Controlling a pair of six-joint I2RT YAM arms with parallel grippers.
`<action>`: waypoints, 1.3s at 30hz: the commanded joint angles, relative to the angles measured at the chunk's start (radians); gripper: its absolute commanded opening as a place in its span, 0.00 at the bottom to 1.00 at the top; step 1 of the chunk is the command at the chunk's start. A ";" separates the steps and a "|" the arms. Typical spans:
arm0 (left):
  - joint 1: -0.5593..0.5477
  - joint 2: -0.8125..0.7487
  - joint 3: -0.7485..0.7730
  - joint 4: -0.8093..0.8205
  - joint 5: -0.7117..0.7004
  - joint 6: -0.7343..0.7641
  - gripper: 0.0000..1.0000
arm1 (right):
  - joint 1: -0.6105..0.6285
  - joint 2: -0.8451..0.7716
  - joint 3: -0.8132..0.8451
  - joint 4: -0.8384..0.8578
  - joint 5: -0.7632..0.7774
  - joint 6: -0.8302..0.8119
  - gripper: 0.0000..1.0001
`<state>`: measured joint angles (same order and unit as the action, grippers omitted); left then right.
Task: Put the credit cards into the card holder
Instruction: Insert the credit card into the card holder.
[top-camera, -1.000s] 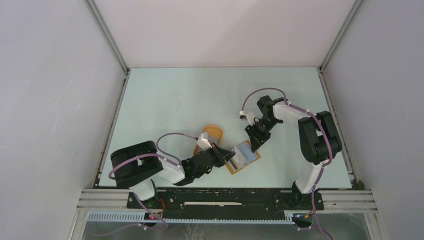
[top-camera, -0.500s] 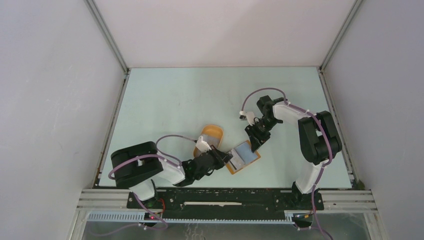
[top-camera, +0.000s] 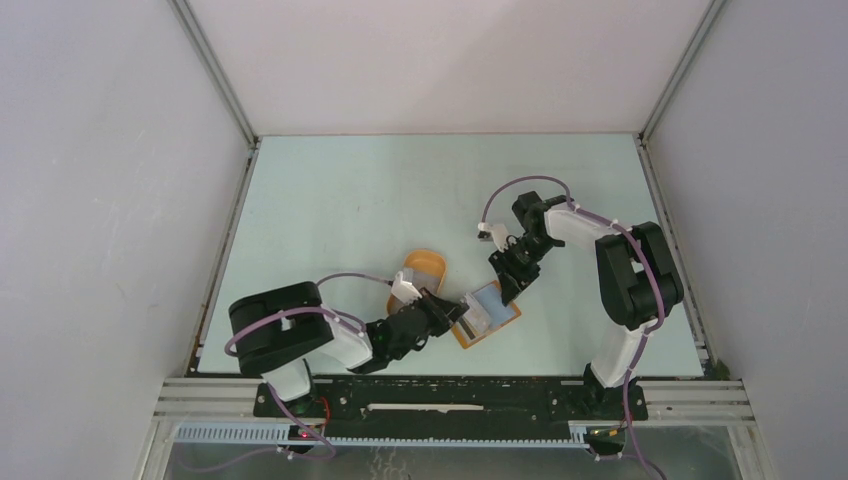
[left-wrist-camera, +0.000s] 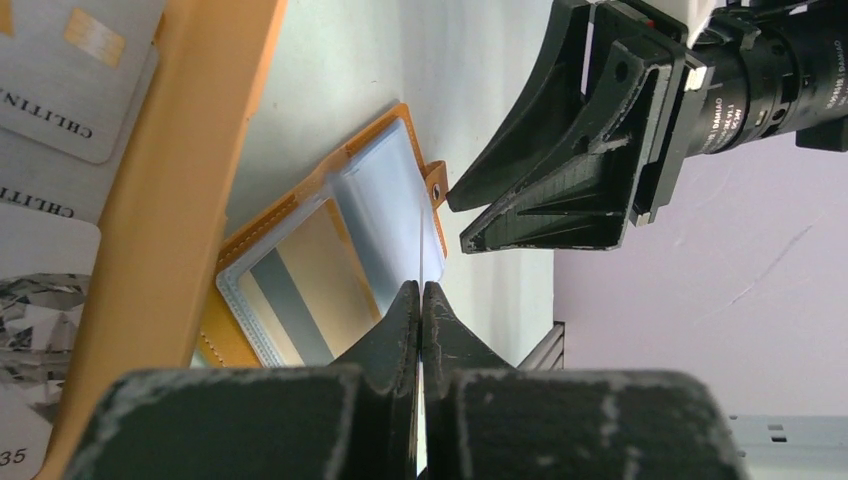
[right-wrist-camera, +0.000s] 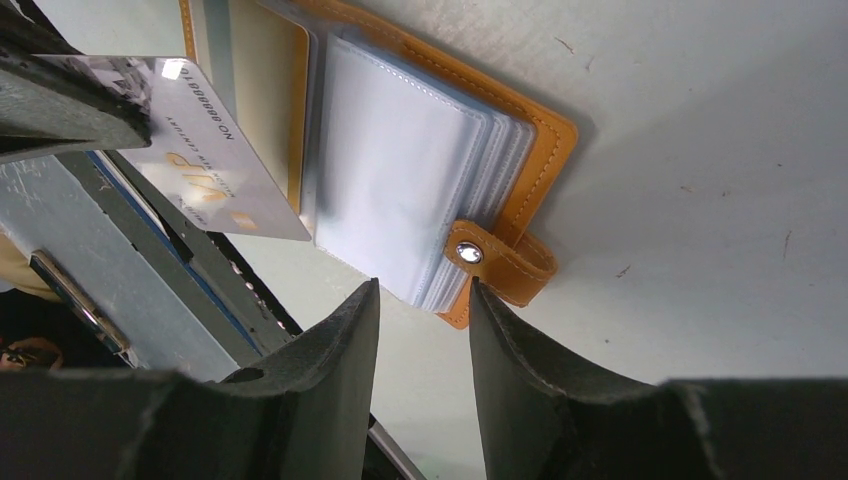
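The card holder (top-camera: 492, 318) lies open on the table, an orange-tan wallet with clear blue-grey sleeves (right-wrist-camera: 400, 170) and a snap tab (right-wrist-camera: 500, 262). My left gripper (left-wrist-camera: 421, 290) is shut on one of the credit cards (right-wrist-camera: 215, 160), a silvery card seen edge-on (left-wrist-camera: 421, 255) in the left wrist view. The card's far corner reaches over the wallet's inner pocket (left-wrist-camera: 300, 280). My right gripper (right-wrist-camera: 424, 288) stands open at the tab side, with the corner of the sleeves between its fingertips and a gap on either side. In the top view it (top-camera: 506, 288) sits just beyond the wallet.
An oval orange tray (top-camera: 422, 268) lies left of the wallet, its rim (left-wrist-camera: 190, 170) close beside the left gripper. More pale cards (left-wrist-camera: 70, 80) lie in it. The table's front rail (top-camera: 450, 385) runs just in front of the wallet.
The left gripper has edged slightly toward the wallet with the card. The right arm has barely moved.
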<state>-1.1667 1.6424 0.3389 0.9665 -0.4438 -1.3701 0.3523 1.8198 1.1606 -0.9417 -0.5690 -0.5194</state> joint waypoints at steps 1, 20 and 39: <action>-0.005 0.041 0.002 0.074 -0.030 -0.040 0.00 | 0.011 -0.027 0.025 -0.006 -0.009 -0.020 0.47; -0.017 0.025 -0.027 0.040 -0.068 -0.053 0.00 | 0.014 -0.017 0.024 -0.006 -0.006 -0.021 0.47; -0.025 0.020 -0.036 0.028 -0.077 -0.064 0.00 | 0.016 -0.013 0.025 -0.008 -0.003 -0.022 0.47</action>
<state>-1.1828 1.6890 0.3328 0.9852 -0.4793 -1.4223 0.3607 1.8198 1.1606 -0.9421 -0.5690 -0.5228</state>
